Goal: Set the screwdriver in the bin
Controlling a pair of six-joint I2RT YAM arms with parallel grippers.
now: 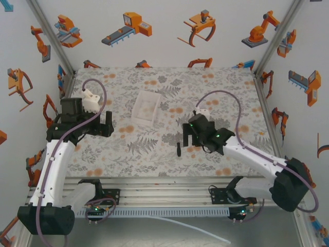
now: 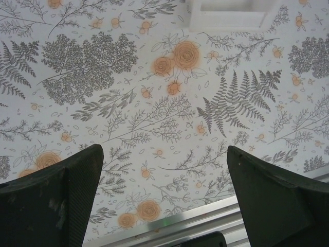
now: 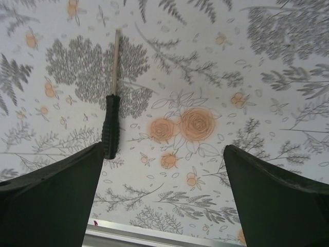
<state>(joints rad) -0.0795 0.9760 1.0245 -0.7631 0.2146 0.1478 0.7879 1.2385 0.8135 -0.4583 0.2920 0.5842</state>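
The screwdriver (image 1: pixel 178 150) lies flat on the flowered table cover, near the middle front. In the right wrist view its black handle (image 3: pixel 110 126) lies just off my left finger (image 3: pixel 61 190), with the thin shaft running away from me. My right gripper (image 3: pixel 164 149) hovers open over the cover beside the screwdriver, nothing between its fingers; in the top view this gripper (image 1: pixel 188 136) is just up and right of the tool. The bin (image 1: pixel 145 106), a shallow translucent white tray, sits at the table's middle back, and its near wall (image 2: pixel 231 15) shows in the left wrist view. My left gripper (image 2: pixel 164 149) is open and empty at the left (image 1: pixel 105 125).
The aluminium front rail (image 2: pixel 205 218) runs along the table's near edge below both grippers. Printed walls (image 1: pixel 154 31) enclose the back and sides. Bare flowered cover (image 1: pixel 154 139) lies between the bin and the screwdriver.
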